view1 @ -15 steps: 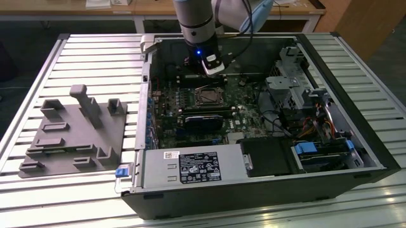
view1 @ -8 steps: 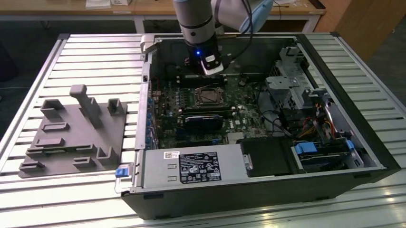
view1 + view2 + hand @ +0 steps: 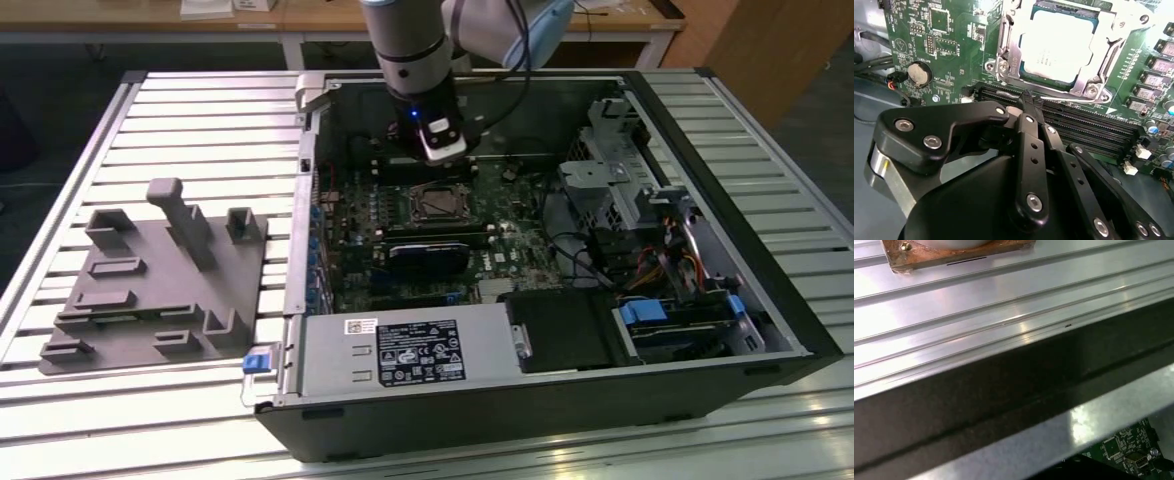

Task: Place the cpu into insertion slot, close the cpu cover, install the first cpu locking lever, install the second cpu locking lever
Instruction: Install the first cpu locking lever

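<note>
The cpu (image 3: 1056, 42), with a pale silver top, lies flat in the socket (image 3: 434, 203) on the green motherboard inside the open computer case. The cpu cover (image 3: 1106, 52), a silvery metal frame, lies down around it with the chip showing through its window. A thin metal lever (image 3: 1002, 35) runs along one side of the frame. My gripper (image 3: 1029, 102) hangs just off the socket's edge, over the black memory slots (image 3: 1089, 127). Its black fingers (image 3: 1030, 130) meet at the tip with nothing between them. In the exterior view the gripper (image 3: 443, 152) is just behind the socket.
The case walls (image 3: 307, 200) ring the board. A black card (image 3: 427, 258) lies in front of the socket, a power supply (image 3: 400, 355) at the front, and drive cages with cables (image 3: 627, 200) on the exterior view's right. A grey fixture (image 3: 154, 280) sits on the slatted table (image 3: 979, 315).
</note>
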Tool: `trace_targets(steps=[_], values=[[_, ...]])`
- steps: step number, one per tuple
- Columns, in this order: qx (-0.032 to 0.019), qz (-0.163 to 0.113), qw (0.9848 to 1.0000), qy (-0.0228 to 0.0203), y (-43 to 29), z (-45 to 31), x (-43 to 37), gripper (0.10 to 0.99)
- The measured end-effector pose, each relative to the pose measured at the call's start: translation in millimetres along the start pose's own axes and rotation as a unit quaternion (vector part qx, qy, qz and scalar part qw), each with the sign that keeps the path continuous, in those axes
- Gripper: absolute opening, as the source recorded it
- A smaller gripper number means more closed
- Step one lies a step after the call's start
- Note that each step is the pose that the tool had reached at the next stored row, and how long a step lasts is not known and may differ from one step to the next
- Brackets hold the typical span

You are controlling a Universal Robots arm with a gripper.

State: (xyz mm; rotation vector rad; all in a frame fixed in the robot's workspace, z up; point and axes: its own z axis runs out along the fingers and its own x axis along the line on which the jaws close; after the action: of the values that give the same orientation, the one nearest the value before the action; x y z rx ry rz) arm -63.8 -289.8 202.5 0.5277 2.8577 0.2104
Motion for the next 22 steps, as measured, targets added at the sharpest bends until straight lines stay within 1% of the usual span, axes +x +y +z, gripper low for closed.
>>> trace_targets(steps=[5, 8, 12, 22], values=[[0.0016, 0.007, 1.0000, -0.0015, 0.7, 1.4, 1.2, 0.106], [0.0018, 0.008, 1.0000, -0.0018, 2.3, 2.2, 2.0, 0.106], [0.0027, 0.010, 0.9999, -0.0023, 2.6, 3.4, 2.3, 0.106], [0.0091, 0.015, 0.9998, -0.0059, 2.1, 5.6, 2.8, 0.106]])
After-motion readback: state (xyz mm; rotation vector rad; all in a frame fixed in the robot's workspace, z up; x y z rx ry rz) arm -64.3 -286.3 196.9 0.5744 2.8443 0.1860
